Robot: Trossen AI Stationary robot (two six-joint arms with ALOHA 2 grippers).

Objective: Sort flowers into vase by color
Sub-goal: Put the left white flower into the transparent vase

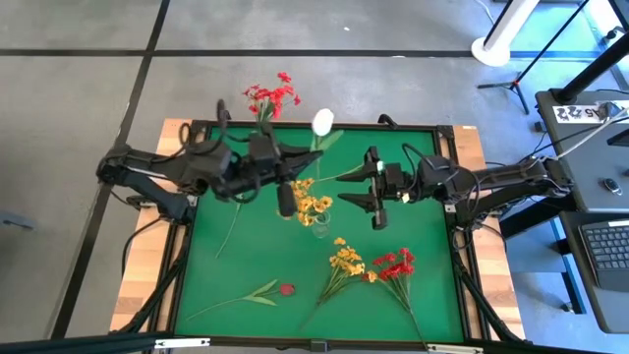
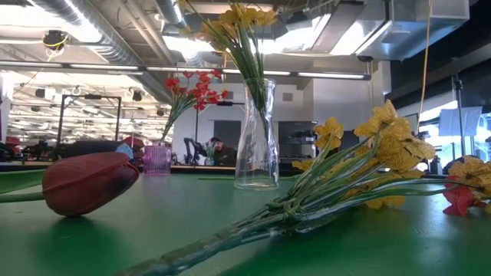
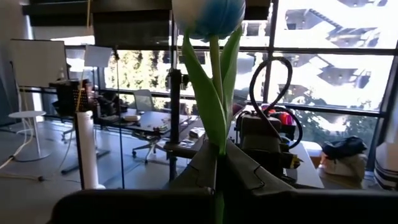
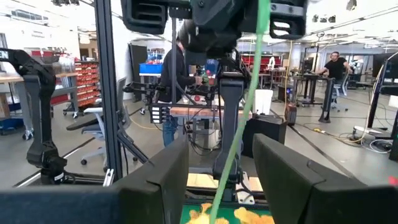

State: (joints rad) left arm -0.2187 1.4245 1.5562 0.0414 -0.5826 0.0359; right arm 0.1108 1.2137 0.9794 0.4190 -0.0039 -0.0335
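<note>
My left gripper (image 1: 300, 157) is shut on a white flower (image 1: 322, 122) above the table's far middle; its bloom (image 3: 208, 15) points toward the far edge. My right gripper (image 1: 348, 189) faces it, open, with a green stem (image 4: 239, 118) passing between its fingers without touching them. A clear glass vase (image 2: 255, 138) holds yellow flowers (image 1: 313, 202). A purple vase (image 2: 157, 159) at the far edge holds red flowers (image 1: 270, 98). A yellow cluster (image 1: 346, 260), a red cluster (image 1: 395, 264) and a dark pink-red bud (image 1: 286, 289) lie flat on the mat. My left gripper pinches the white flower's stem (image 3: 217, 134) between its two shut fingers (image 3: 186, 174), below the bloom and where the long leaves wrap it. The fingers come level from the table's left and lie across the stem. The flower is lifted clear of the table.
A black frame (image 1: 447, 133) rims the green mat (image 1: 246, 256). A loose green stem (image 1: 231, 228) lies left of the glass vase. In the low view the bud (image 2: 88, 182) and the yellow cluster's stems (image 2: 322, 195) lie close in front. Both arms hang over the far half.
</note>
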